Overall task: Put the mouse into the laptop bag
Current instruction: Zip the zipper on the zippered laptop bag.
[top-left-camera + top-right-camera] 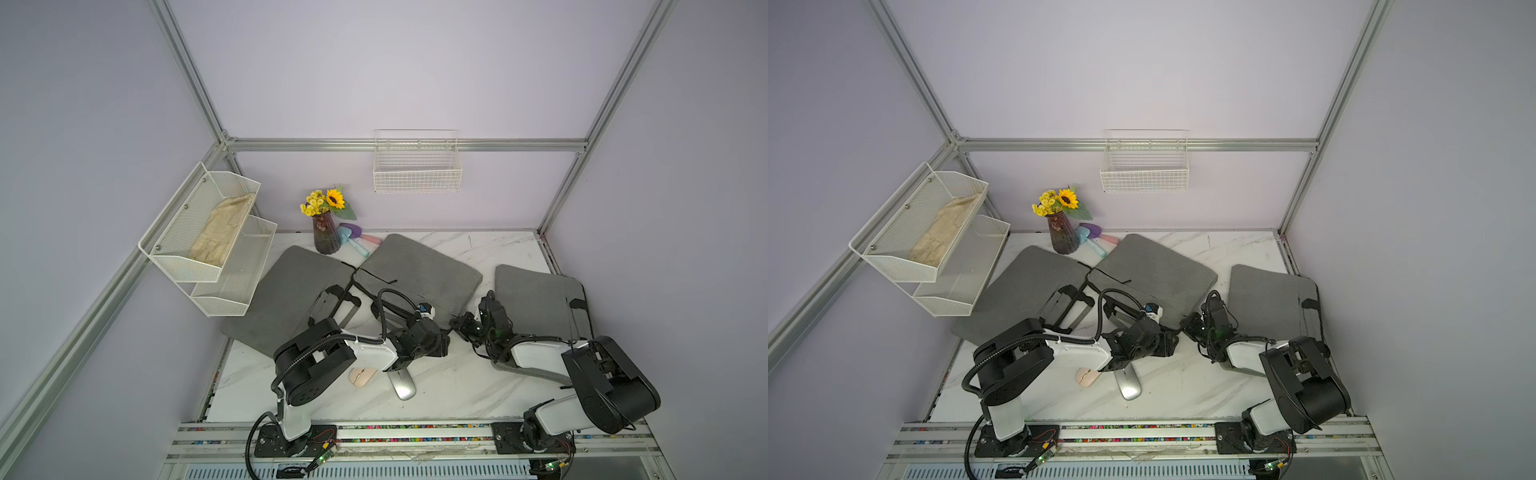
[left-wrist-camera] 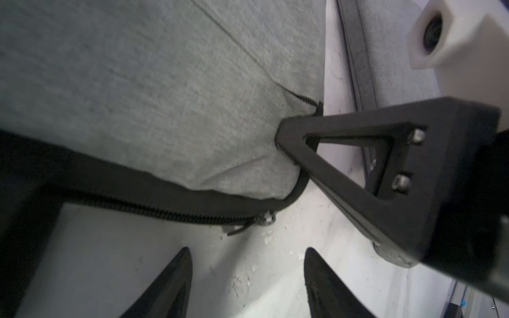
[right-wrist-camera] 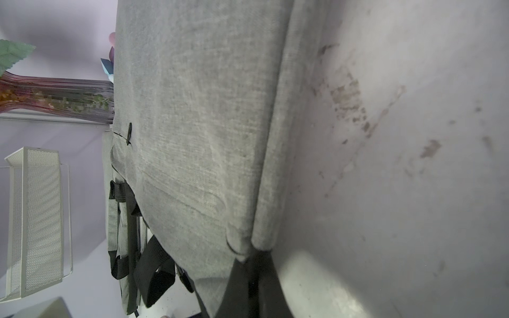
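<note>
Two mice lie on the marble table near the front: a silver mouse (image 1: 404, 384) (image 1: 1128, 384) and a pink mouse (image 1: 360, 377) partly under my left arm. The middle grey laptop bag (image 1: 419, 274) (image 1: 1154, 274) lies flat behind them. My right gripper (image 3: 253, 258) is shut on that bag's near corner, and its black finger (image 2: 358, 154) shows clamped there in the left wrist view. My left gripper (image 2: 248, 252) stands open over bare table, just short of the bag's zipper pull (image 2: 264, 220), with nothing between its fingers.
Two more grey laptop bags lie at the left (image 1: 291, 291) and the right (image 1: 536, 295). A vase of flowers (image 1: 325, 232) and pastel toys (image 1: 355, 241) stand at the back. A white mesh shelf (image 1: 208, 241) hangs on the left wall, a wire basket (image 1: 417, 166) on the back wall.
</note>
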Controlling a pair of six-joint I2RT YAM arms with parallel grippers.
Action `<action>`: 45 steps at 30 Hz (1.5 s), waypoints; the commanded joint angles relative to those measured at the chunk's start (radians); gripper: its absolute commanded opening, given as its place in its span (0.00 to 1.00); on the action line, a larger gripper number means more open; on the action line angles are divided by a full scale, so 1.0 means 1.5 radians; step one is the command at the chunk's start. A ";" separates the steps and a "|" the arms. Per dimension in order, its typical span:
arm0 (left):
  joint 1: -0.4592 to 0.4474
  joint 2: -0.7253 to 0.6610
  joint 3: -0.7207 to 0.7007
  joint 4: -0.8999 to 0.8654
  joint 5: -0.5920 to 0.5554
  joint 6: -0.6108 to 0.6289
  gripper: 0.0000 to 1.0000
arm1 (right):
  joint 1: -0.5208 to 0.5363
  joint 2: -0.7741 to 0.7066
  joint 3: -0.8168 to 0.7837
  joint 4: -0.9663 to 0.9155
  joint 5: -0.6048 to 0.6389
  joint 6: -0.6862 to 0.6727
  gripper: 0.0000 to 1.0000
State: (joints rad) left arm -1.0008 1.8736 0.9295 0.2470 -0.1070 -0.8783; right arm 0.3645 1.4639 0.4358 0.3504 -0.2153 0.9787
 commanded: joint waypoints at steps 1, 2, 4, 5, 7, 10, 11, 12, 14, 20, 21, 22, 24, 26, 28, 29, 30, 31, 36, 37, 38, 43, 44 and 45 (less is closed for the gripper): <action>0.006 0.025 0.024 0.028 -0.011 0.007 0.62 | 0.000 -0.013 0.016 0.010 -0.004 -0.003 0.00; 0.007 0.033 0.027 0.031 -0.021 0.012 0.61 | 0.000 -0.016 0.017 0.008 -0.005 -0.005 0.00; 0.011 0.050 0.034 0.042 -0.031 0.018 0.58 | 0.000 -0.019 0.021 0.005 -0.008 -0.005 0.00; 0.013 0.057 0.034 0.053 -0.028 0.021 0.57 | 0.001 -0.020 0.022 0.005 -0.009 -0.006 0.00; 0.016 0.069 0.034 0.074 -0.014 0.022 0.53 | -0.001 -0.018 0.022 0.004 -0.010 -0.006 0.00; 0.016 0.080 0.035 0.090 -0.004 0.027 0.48 | 0.000 -0.014 0.025 0.005 -0.012 -0.006 0.00; 0.015 0.084 0.034 0.097 -0.003 0.027 0.47 | 0.000 -0.013 0.025 0.007 -0.013 -0.005 0.00; 0.016 0.087 0.033 0.103 -0.005 0.028 0.45 | 0.000 -0.012 0.025 0.009 -0.014 -0.005 0.00; 0.015 0.095 0.030 0.115 -0.004 0.030 0.39 | 0.000 -0.011 0.026 0.011 -0.015 -0.004 0.00; 0.016 0.101 0.029 0.118 0.005 0.027 0.23 | 0.000 -0.013 0.029 0.006 -0.007 -0.004 0.00; 0.015 0.100 0.026 0.117 0.003 0.026 0.20 | 0.000 -0.013 0.030 0.006 -0.007 -0.004 0.00; 0.016 0.098 0.024 0.117 0.001 0.026 0.18 | 0.000 -0.012 0.030 0.006 -0.006 -0.004 0.00; 0.015 0.094 0.018 0.116 0.001 0.024 0.13 | 0.001 -0.010 0.033 0.006 -0.003 -0.004 0.00; 0.016 0.092 0.014 0.114 -0.001 0.024 0.10 | 0.000 -0.007 0.035 0.005 -0.003 -0.004 0.00; 0.017 0.089 0.010 0.112 -0.003 0.023 0.08 | 0.000 -0.007 0.036 0.006 -0.005 -0.004 0.00; 0.015 0.088 0.009 0.112 -0.004 0.023 0.08 | 0.000 -0.007 0.036 0.006 -0.005 -0.004 0.00; 0.014 0.088 0.008 0.112 -0.005 0.022 0.08 | 0.000 -0.009 0.037 0.007 -0.006 -0.004 0.00; 0.014 0.089 0.008 0.112 -0.007 0.023 0.08 | 0.000 -0.009 0.038 0.007 -0.007 -0.003 0.00; 0.006 0.096 0.011 0.113 -0.014 0.033 0.16 | 0.000 -0.017 0.039 0.003 -0.008 0.000 0.00; 0.002 0.097 0.012 0.114 -0.018 0.036 0.22 | 0.000 -0.019 0.039 0.003 -0.009 0.000 0.00; 0.001 0.098 0.012 0.116 -0.021 0.038 0.28 | 0.000 -0.021 0.038 0.003 -0.009 0.001 0.00; -0.003 0.110 0.022 0.122 -0.028 0.040 0.34 | 0.000 -0.029 0.030 0.016 -0.012 0.013 0.00; -0.004 0.113 0.023 0.122 -0.029 0.040 0.32 | 0.001 -0.029 0.031 0.016 -0.013 0.012 0.00; -0.004 0.114 0.024 0.122 -0.029 0.040 0.29 | 0.000 -0.030 0.031 0.013 -0.013 0.011 0.00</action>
State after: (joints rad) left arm -1.0050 2.0010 0.9348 0.4950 -0.1318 -0.8379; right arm 0.3607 1.4487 0.4541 0.3199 -0.2157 0.9863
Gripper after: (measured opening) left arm 0.300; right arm 0.069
